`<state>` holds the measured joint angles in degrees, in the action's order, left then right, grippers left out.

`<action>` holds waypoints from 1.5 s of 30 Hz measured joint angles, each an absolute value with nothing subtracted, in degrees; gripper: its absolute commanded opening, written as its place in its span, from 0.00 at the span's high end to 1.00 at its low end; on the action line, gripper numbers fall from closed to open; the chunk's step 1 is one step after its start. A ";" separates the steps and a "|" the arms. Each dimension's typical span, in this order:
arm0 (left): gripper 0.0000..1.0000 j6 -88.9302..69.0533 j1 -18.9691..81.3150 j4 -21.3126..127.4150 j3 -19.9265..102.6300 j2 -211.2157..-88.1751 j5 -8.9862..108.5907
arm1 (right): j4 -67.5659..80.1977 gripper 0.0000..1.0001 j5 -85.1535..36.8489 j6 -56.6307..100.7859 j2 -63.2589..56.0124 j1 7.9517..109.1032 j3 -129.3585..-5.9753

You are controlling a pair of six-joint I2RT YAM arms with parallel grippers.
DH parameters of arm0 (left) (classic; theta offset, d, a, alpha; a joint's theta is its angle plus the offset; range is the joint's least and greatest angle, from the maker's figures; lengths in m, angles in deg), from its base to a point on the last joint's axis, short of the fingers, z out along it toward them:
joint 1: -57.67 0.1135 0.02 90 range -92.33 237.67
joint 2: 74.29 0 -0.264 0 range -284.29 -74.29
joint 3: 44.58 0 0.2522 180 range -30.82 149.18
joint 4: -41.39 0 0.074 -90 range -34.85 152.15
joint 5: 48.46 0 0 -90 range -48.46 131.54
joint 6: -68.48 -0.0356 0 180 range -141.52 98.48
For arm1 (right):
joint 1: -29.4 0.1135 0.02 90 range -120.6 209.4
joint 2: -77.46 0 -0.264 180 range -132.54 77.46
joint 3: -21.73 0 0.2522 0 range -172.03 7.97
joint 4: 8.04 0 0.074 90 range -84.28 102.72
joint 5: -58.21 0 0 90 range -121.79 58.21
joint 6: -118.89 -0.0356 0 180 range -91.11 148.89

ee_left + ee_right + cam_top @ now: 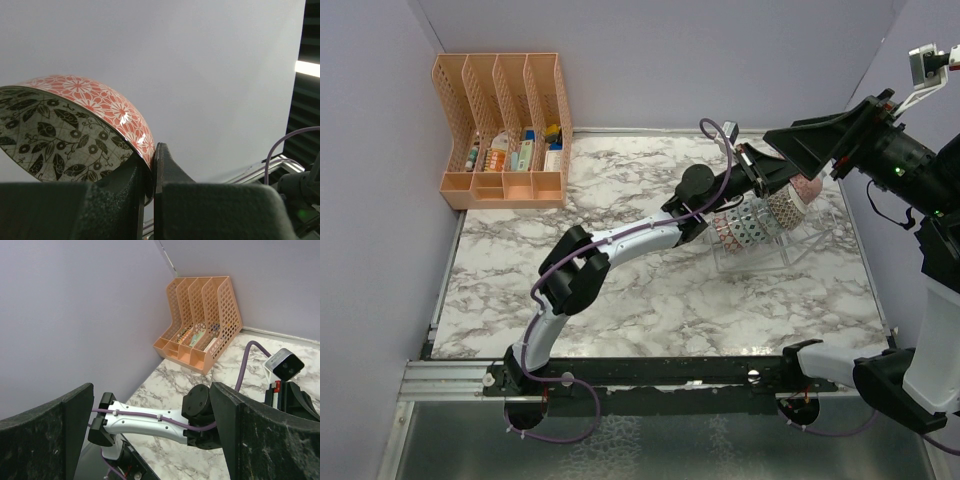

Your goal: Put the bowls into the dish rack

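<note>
Two robot arms [620,240] [895,160], one clear dish rack [812,240], one orange file organizer [505,120], four bowls [728,232] [752,228] [785,207] [808,187] discernible

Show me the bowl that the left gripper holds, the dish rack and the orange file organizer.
Bowl [112,107]: left wrist view, on its pink flowered outer wall.
Dish rack [752,262]: top external view, on its clear front wall.
Orange file organizer [505,186]: top external view, on its low front tray.

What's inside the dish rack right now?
Several patterned bowls stand on edge in the dish rack. The left arm covers its far side, so the exact count is unclear.
</note>
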<state>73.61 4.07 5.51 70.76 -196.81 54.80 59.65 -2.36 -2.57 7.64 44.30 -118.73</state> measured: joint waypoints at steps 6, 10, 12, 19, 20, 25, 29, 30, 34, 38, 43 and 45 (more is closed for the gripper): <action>1.00 76.61 2.84 4.39 75.20 -199.50 53.94 | 59.67 0.01 -2.36 -2.55 7.92 44.30 -118.75; 1.00 77.68 2.54 4.30 79.11 -202.08 53.94 | 59.78 0.01 -2.38 -2.33 7.81 44.30 -119.38; 1.00 78.29 2.54 4.24 81.34 -204.06 53.99 | 60.09 0.01 -2.38 -2.26 7.74 44.30 -119.84; 1.00 79.56 2.43 5.70 87.68 -212.33 55.23 | 60.85 0.01 -2.36 -1.83 7.35 44.30 -121.44; 1.00 79.54 2.43 6.45 87.68 -212.68 55.39 | 61.05 0.01 -2.36 -1.78 7.35 44.30 -121.44; 1.00 79.73 2.45 7.63 87.13 -213.27 56.00 | 61.64 0.01 -2.36 -1.35 7.07 44.30 -121.41; 1.00 80.13 2.54 6.93 85.17 -213.27 56.41 | 61.86 0.01 -2.34 -1.19 6.96 44.30 -121.37; 1.00 80.19 2.56 6.86 84.47 -213.27 56.52 | 61.88 0.01 -2.32 -1.17 6.96 44.30 -121.31; 1.00 80.85 2.89 5.81 82.98 -213.29 56.57 | 61.88 0.01 -2.32 -0.80 7.00 44.30 -120.93; 1.00 81.05 3.11 5.46 82.98 -213.29 57.03 | 61.97 0.01 -2.32 -0.56 7.00 44.30 -120.41; 1.00 81.29 3.59 5.24 83.07 -213.38 57.29 | 62.28 0.01 -2.32 0.10 7.07 44.30 -119.64; 1.00 81.42 3.83 5.16 83.46 -213.64 57.46 | 62.30 0.01 -2.34 0.31 7.07 44.30 -119.47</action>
<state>81.42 3.83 5.16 83.46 -213.64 57.46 62.30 -2.34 0.31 7.07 44.30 -119.47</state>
